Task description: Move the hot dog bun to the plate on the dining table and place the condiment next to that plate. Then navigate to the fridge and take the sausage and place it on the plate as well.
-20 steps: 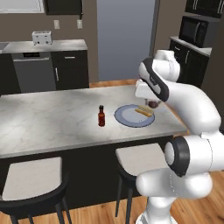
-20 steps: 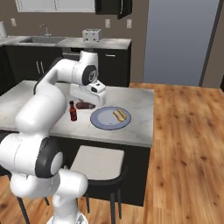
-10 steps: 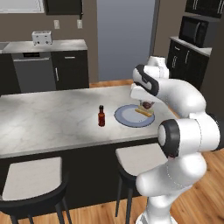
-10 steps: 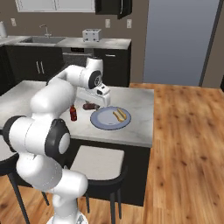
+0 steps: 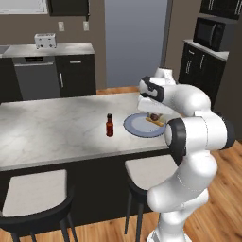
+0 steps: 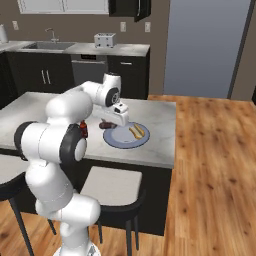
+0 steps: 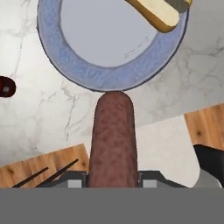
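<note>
— Where was the gripper [image 7: 113, 177] just then?

— Over the dining table [image 5: 52, 130], at the edge of the plate [image 5: 137, 127] — its jaws were clamped on the sausage [image 7: 113, 135]. In the hand view the dark red-brown sausage stuck straight out from between the fingers, its rounded end just reaching the plate's [image 7: 65, 72] darker rim.

— And the bun?

— The hot dog bun [image 7: 154, 14] lay on the plate, toward one side, its tan length running off the top of the hand view. From the right base view I could see the hot dog bun [image 6: 136, 132] on the side of the plate [image 6: 117, 141] away from the arm, with the sausage [image 6: 107, 125] hanging dark under the gripper [image 6: 108, 123] at the plate's near rim.

— The condiment?

— Standing upright on the marble — the condiment [image 5: 109, 125] was near the plate but apart from it, on the side away from the arm in the left base view. In the hand view only its dark red top showed, at the left edge.

— Anything else in the room?

— Two stools [image 5: 35, 193] were tucked under the table's near edge, and a toaster [image 5: 45, 41] sat on the back counter.
</note>
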